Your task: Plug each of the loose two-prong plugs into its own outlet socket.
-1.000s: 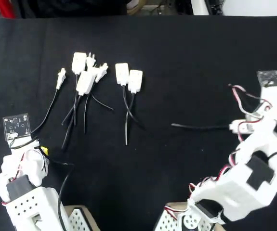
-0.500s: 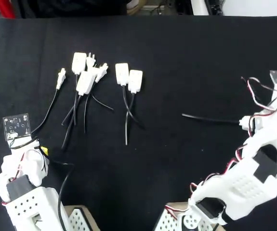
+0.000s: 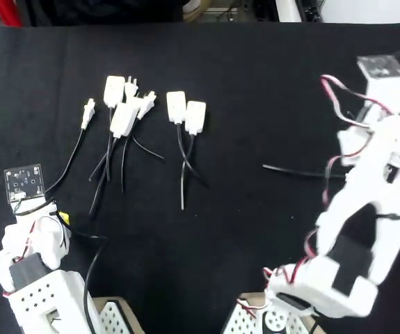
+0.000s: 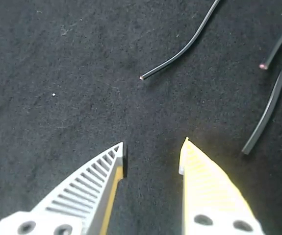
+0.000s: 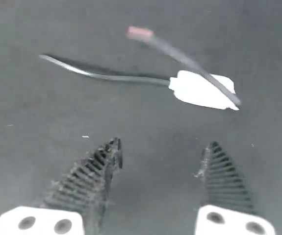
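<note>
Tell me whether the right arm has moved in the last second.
Yes. The right arm has swung toward the far edge of the table, seen from the high view.

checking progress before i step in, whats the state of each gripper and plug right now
left gripper, open, empty
right gripper, open, empty, white connector just beyond its fingertips
white connector, lying loose on the cloth
small plug, loose, unplugged
paired sockets, side by side, nothing plugged in

Your high camera looks down over the black cloth-covered table (image 3: 255, 83) from the arms' side. Both wrist cameras point down, close above it; the high and right wrist views share the loose black wire (image 3: 290, 169).
</note>
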Robot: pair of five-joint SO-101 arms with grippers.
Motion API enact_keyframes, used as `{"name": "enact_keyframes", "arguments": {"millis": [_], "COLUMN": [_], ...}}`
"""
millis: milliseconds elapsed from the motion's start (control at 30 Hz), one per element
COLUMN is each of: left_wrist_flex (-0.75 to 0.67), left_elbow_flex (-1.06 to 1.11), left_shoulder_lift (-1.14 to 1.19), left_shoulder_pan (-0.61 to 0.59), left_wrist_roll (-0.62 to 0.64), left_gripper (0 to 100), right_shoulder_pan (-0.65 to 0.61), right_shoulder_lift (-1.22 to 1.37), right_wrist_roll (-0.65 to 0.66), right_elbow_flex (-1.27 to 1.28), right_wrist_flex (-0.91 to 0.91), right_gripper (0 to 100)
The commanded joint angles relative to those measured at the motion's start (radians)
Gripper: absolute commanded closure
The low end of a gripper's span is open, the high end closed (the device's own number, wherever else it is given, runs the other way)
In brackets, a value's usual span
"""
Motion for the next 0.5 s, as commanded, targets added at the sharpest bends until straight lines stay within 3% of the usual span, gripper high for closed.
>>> {"name": "enact_keyframes", "arguments": {"millis": [0,67,167,333,467], "left_wrist_flex": [0.002,-0.003,-0.009,-0.132,-0.144], "left_elbow_flex": [-0.008,-0.015,-0.062,-0.151,-0.257], "left_shoulder_lift": [-0.008,-0.008,-0.008,0.005,0.011], "left_shoulder_pan": [0.07,0.125,0.206,0.265,0.409], "left_wrist_roll": [-0.003,-0.003,0.0,0.135,0.199], "left_gripper": [80,80,80,80,80], "right_shoulder_pan": [-0.167,-0.281,-0.396,-0.42,-0.423], "right_shoulder_lift": [-0.134,-0.157,-0.147,-0.077,-0.004], "right_wrist_roll": [-0.112,-0.18,-0.265,-0.334,-0.33], "right_elbow_flex": [-0.019,0.021,0.12,0.351,0.519], "right_wrist_flex": [0.021,0.015,-0.061,-0.345,-0.606], "right_gripper": [89.7,97.0,94.6,94.6,94.6]}}
